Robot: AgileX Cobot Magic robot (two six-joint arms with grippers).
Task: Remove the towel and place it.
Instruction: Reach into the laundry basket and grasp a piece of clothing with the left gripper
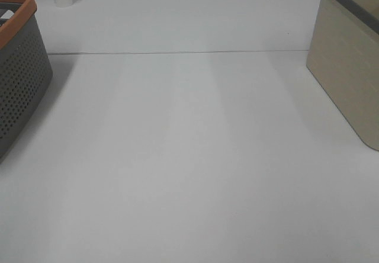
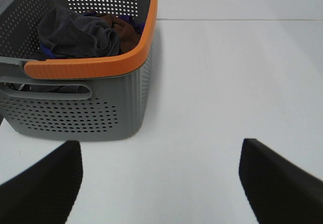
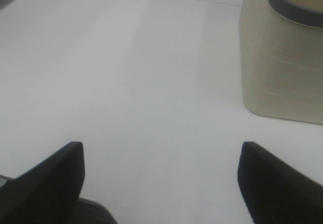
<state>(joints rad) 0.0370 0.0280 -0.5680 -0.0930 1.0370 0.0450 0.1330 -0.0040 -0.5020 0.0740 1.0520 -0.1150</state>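
The towel (image 2: 75, 35) lay crumpled inside the basket (image 2: 75, 118), heaped against other cloth (image 2: 123, 30). My left gripper (image 2: 160, 144) stood outside the basket, short of its near wall, jaws spread wide and empty. The right gripper (image 3: 160, 146), equally wide and empty, was well away from the basket. I judged the reach should clear the rim (image 2: 91, 67) first, then drop onto the towel's highest fold, pinching deep so that only that cloth lifted.

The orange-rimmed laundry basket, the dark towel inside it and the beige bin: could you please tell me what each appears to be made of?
Laundry basket: moulded plastic, matt grey, punched with regular holes.
Towel: soft cloth, crumpled in folds; weave unclear.
Beige bin: probably plastic, matt, faint ribbing.
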